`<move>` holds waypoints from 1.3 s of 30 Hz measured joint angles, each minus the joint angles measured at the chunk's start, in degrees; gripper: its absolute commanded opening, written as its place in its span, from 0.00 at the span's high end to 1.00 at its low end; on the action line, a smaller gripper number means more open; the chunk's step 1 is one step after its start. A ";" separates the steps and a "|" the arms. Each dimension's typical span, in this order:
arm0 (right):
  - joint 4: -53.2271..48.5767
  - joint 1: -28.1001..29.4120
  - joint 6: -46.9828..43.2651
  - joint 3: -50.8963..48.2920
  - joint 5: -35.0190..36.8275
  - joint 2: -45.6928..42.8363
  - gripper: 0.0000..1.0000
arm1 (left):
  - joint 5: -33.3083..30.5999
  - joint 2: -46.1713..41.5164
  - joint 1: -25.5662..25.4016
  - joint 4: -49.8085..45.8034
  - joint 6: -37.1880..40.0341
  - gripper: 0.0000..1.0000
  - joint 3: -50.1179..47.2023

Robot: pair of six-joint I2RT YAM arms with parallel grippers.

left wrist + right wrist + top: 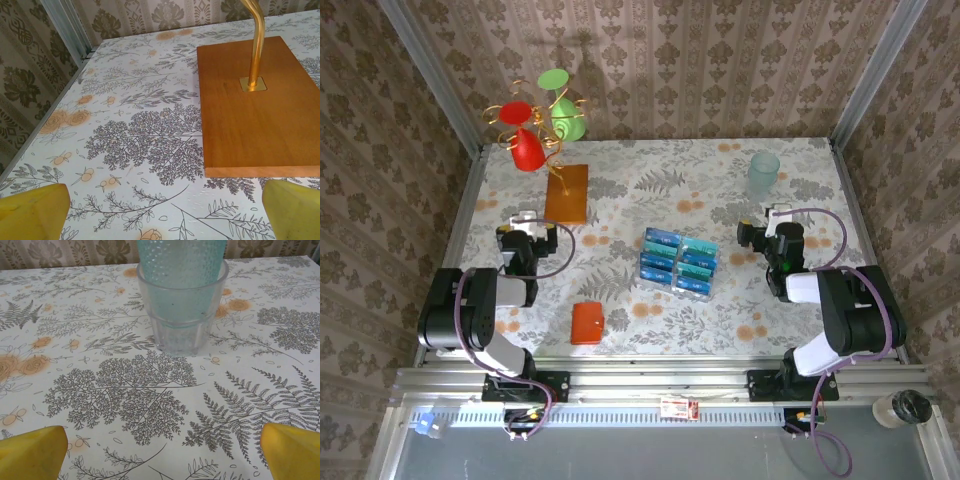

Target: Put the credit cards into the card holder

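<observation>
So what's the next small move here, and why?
Probably swing the right gripper left toward the credit cards: it stands open and empty, facing the glass, while the cards lie untouched mid-table and the card holder lies apart, nearer the front edge.

The table cover (150,140) looks like smooth printed oilcloth with a soft sheen. At the right of the left wrist view, the stand's base board (250,125) is orange-brown wood, sanded smooth with a satin finish. The stem (257,40) rising from it is polished, gold-coloured metal. The tumbler (182,315) is translucent, clear and faceted low down, teal and pebbled above; glass or plastic cannot be told. The pads of the left gripper (165,220) and right gripper (165,455) are yellow, matt and plastic-like. The credit cards (677,262) look glossy, and the card holder (586,323) looks matt orange-red. The frame rail (670,385) along the bottom of the top view is bare brushed metal.
</observation>
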 measured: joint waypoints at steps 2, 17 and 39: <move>0.00 0.00 -0.02 0.00 -0.35 0.00 0.00 | 0.00 0.00 0.00 -0.02 0.00 0.00 0.00; -0.11 0.00 -0.02 0.00 -0.61 0.00 0.00 | 1.16 0.00 0.85 -0.31 -0.02 0.00 0.09; -0.26 -0.52 0.00 0.00 -1.81 -0.04 0.00 | 4.17 -0.02 2.25 -2.95 -0.07 0.00 0.50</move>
